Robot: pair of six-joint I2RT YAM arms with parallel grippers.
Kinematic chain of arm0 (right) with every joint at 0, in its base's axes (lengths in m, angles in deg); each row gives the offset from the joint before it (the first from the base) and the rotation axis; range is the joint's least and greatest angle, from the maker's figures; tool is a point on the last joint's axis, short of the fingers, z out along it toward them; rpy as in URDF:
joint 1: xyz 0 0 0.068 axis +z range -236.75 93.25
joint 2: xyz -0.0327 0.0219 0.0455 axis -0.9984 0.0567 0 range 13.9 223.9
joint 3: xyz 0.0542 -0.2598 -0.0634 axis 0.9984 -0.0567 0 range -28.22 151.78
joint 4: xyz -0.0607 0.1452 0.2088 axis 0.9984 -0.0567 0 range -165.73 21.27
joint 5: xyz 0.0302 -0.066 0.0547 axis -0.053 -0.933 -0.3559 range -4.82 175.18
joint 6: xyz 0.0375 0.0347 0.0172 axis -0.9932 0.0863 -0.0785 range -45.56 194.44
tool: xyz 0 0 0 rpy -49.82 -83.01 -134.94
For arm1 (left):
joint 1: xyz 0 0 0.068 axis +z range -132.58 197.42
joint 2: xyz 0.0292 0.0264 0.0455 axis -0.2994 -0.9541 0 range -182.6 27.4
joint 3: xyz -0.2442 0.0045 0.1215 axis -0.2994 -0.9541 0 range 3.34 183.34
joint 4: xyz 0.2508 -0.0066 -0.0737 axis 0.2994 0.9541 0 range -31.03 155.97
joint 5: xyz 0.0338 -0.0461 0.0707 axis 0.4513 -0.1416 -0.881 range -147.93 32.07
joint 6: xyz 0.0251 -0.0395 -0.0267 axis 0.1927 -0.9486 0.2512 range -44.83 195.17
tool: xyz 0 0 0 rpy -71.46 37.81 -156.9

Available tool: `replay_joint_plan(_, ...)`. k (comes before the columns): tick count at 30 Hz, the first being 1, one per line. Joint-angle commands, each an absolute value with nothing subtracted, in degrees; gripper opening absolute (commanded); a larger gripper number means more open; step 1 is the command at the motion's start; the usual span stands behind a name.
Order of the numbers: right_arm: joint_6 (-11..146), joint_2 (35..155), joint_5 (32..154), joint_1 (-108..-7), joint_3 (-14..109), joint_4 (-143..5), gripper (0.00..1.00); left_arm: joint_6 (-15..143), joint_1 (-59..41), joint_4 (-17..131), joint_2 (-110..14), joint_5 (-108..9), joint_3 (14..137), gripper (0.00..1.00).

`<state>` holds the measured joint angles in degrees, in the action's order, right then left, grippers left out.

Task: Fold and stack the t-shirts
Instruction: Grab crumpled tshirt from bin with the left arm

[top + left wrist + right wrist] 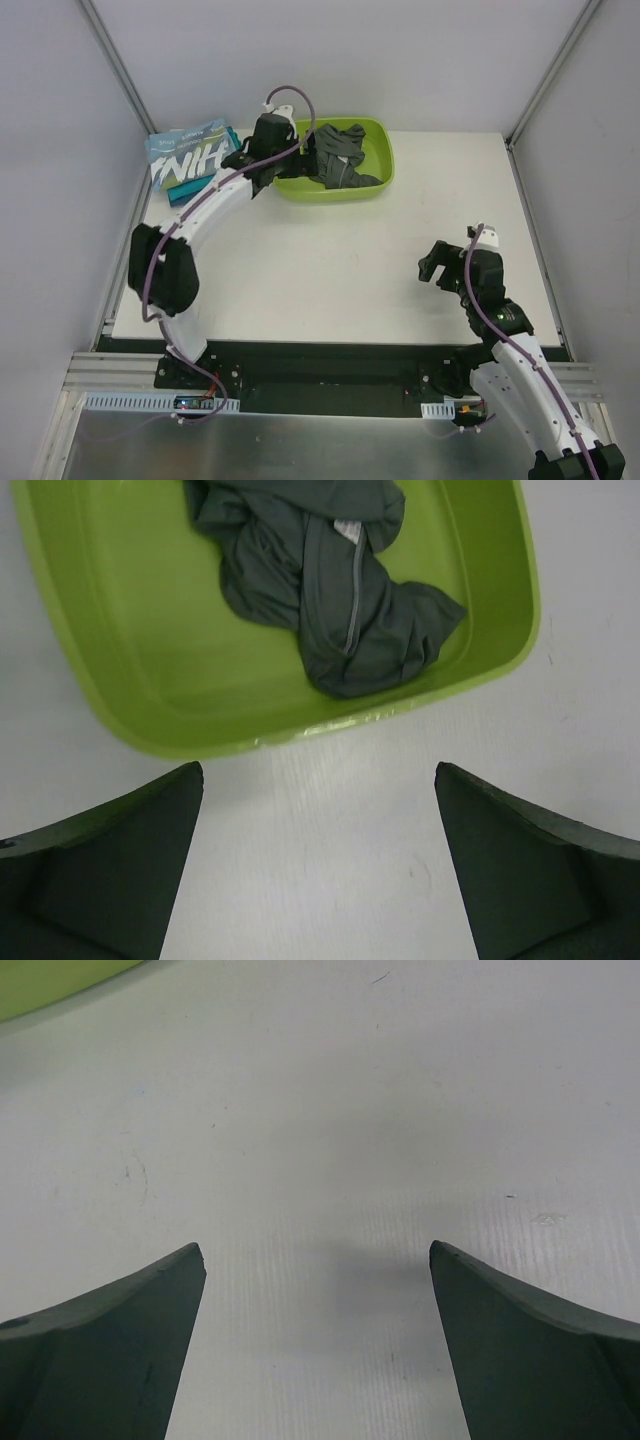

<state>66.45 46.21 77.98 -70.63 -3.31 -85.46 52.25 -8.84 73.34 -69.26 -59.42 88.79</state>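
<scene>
A crumpled dark grey t-shirt (343, 160) lies in the lime-green tub (379, 135) at the back of the table; it also shows in the left wrist view (340, 600). A folded light blue t-shirt with big white letters (188, 155) lies at the back left corner. My left gripper (296, 172) is open and empty, just in front of the tub's near left wall (150, 700), above the bare table. My right gripper (438, 266) is open and empty over the table at the right. A folded teal shirt is in view under the light blue one.
The white table (340, 270) ends at a dark front edge near the arm bases. Grey walls and slanted frame posts stand at the left and right. The tub's rim shows at the top left corner of the right wrist view (50, 985).
</scene>
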Motion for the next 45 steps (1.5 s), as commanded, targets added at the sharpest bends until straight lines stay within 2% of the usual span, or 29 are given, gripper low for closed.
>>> replay_joint_plan(1,68.46,46.50,77.45,-70.49,-1.76,-83.58,0.96,58.46,-7.81,72.86,-82.95,-53.98,103.58,0.99)
replay_joint_plan(6,68.99,47.12,77.18,-70.49,-2.03,-83.06,0.96,57.95,-6.14,73.04,-100.70,-50.81,122.66,0.99)
replay_joint_plan(11,69.60,48.17,76.65,-70.49,-1.94,-82.97,0.96,50.92,-4.03,73.39,-114.52,-46.85,135.68,0.99)
replay_joint_plan(16,69.60,49.49,76.04,-70.40,-2.03,-82.44,0.96,45.66,-4.38,73.12,-122.52,-52.91,141.67,0.99)
replay_joint_plan(18,69.60,50.45,75.77,-70.49,-1.77,-82.70,0.96,43.01,-4.02,72.60,-124.20,-49.86,142.91,0.99)
replay_joint_plan(23,69.43,51.95,76.13,-70.49,-1.06,-83.23,0.96,38.79,-4.90,72.60,-124.91,-51.60,143.00,0.99)
replay_joint_plan(32,69.43,51.34,74.55,-70.40,-0.80,-84.55,0.96,34.48,-5.34,72.68,-126.50,-50.20,143.70,0.73)
replay_joint_plan(38,69.52,50.72,74.11,-70.49,-0.71,-85.08,0.96,34.30,-5.43,72.68,-126.93,-49.49,144.14,0.42)
replay_joint_plan(40,69.60,50.55,73.84,-70.40,-0.80,-84.99,0.96,34.12,-5.34,72.68,-127.20,-49.49,144.23,0.41)
replay_joint_plan(43,69.60,50.46,73.49,-70.49,-0.80,-85.08,0.96,33.34,-4.90,72.60,-127.55,-48.44,144.58,0.33)
replay_joint_plan(45,69.69,50.55,73.40,-70.49,-0.80,-85.08,0.96,33.16,-4.73,72.51,-127.73,-47.56,144.67,0.17)
